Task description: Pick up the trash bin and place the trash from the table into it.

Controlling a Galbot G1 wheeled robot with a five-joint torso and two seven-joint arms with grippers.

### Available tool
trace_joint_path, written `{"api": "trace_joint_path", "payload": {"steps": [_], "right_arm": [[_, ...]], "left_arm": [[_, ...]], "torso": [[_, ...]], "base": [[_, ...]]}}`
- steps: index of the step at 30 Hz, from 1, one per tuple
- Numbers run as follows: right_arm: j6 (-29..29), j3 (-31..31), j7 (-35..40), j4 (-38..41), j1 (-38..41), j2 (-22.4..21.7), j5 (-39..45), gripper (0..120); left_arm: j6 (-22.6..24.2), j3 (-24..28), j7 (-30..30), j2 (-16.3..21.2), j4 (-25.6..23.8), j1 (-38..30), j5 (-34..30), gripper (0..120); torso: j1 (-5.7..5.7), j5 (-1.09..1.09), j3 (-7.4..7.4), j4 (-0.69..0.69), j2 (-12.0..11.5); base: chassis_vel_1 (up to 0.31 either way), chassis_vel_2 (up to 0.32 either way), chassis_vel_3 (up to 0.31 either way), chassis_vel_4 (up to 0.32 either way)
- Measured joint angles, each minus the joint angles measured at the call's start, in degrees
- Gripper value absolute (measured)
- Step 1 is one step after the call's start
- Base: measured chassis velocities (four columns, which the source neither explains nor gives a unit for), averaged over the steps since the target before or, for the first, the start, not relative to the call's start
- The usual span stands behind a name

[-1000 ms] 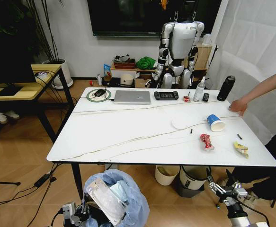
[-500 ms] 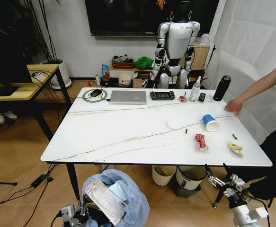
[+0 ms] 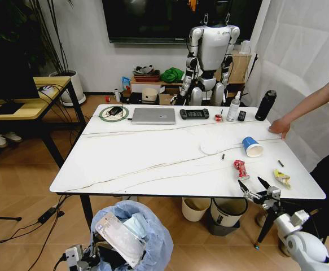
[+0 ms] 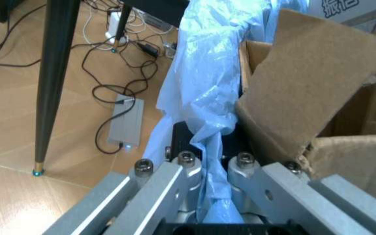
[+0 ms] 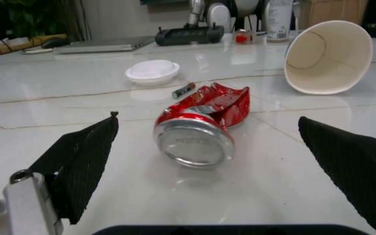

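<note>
Hovering at the near edge of the tabletop point(image 3: 153, 164), the right tool point(image 3: 255, 188) has its two black-padded fingers point(image 5: 80, 166) spread wide apart and holds nothing. Straight ahead of it, between the fingers as the right wrist view frames them, lies the crushed red can point(image 5: 202, 123) on the white marble-look surface. The can lies on its side with its long axis running away from the tool, its round silver end facing the tool and its torn, crumpled end pointing toward the far side. From the head view the can point(image 3: 241, 169) sits just beyond the tool's fingertips, a little toward the robot's left.

Other trash lies near the can: a blue paper cup point(image 3: 253, 146) tipped on its side farther back, its open mouth showing pale in the right wrist view point(image 5: 328, 56); a yellow wrapper point(image 3: 281, 178) near the right edge; and a small white lid-like disc point(image 5: 152, 71) beyond the can.

The left tool point(image 4: 204, 183) is low by the floor, its fingers clamped together on a fold of the light-blue bag that lines the trash bin point(image 3: 131, 237). The bin stands below the near edge of the tabletop, on the robot's left, and already holds torn brown cardboard point(image 4: 305, 78) and a clear plastic pack point(image 3: 119, 239).

The right arm is plainly the nearer one to the can, and the can looks well lined up for a grip across its width.
</note>
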Motion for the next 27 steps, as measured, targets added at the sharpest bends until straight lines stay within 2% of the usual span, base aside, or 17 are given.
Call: {"api": "trace_joint_path", "payload": {"steps": [12, 15, 17, 21, 22, 25, 27], "right_arm": [[-3.6, -3.5, -0.4, -3.7, 4.5, -1.2, 1.7, 99], [-3.9, -4.6, -0.4, -4.7, 6.0, -1.3, 1.9, 87], [-4.0, -4.8, -0.4, -4.9, 6.3, -1.3, 1.9, 84], [-4.3, -6.1, -0.4, -6.1, 7.5, -1.2, 1.8, 65], [-4.3, -6.1, -0.4, -6.1, 7.5, -1.2, 1.8, 65], [-4.3, -6.3, -0.3, -6.5, 7.8, -1.2, 1.6, 51], [-4.2, -6.3, -0.3, -6.5, 7.8, -1.2, 1.5, 48]], "left_arm": [[0.0, -0.1, 0.0, -0.5, -0.4, 0.3, 0.2, 0], [0.0, 0.1, 0.0, -0.9, -0.4, 0.1, 0.5, 0], [0.0, 0.1, 0.0, -1.0, -0.4, 0.1, 0.6, 0], [0.0, -0.1, 0.0, -0.9, -0.7, 0.3, 0.6, 0], [0.0, -0.1, 0.0, -0.9, -0.7, 0.3, 0.6, 0], [0.0, -0.4, 0.0, -0.5, -1.1, 0.5, 0.2, 0], [0.0, -0.5, 0.0, -0.2, -1.3, 0.6, 0.0, 0]], "torso": [[0.00, 0.01, -0.01, 0.01, 0.0], [0.00, -0.01, 0.00, 0.01, 0.0], [0.00, -0.01, 0.00, 0.01, 0.0], [0.00, 0.00, 0.00, 0.02, 0.0], [0.00, 0.00, 0.00, 0.02, 0.0], [0.00, 0.00, 0.00, 0.01, 0.0], [0.00, 0.00, 0.00, 0.01, 0.0]], "base": [[0.000, 0.000, 0.000, 0.000], [0.000, 0.000, 0.000, 0.000], [0.000, 0.000, 0.000, 0.000], [0.000, 0.000, 0.000, 0.000], [0.000, 0.000, 0.000, 0.000], [0.000, 0.000, 0.000, 0.000], [0.000, 0.000, 0.000, 0.000]]}}
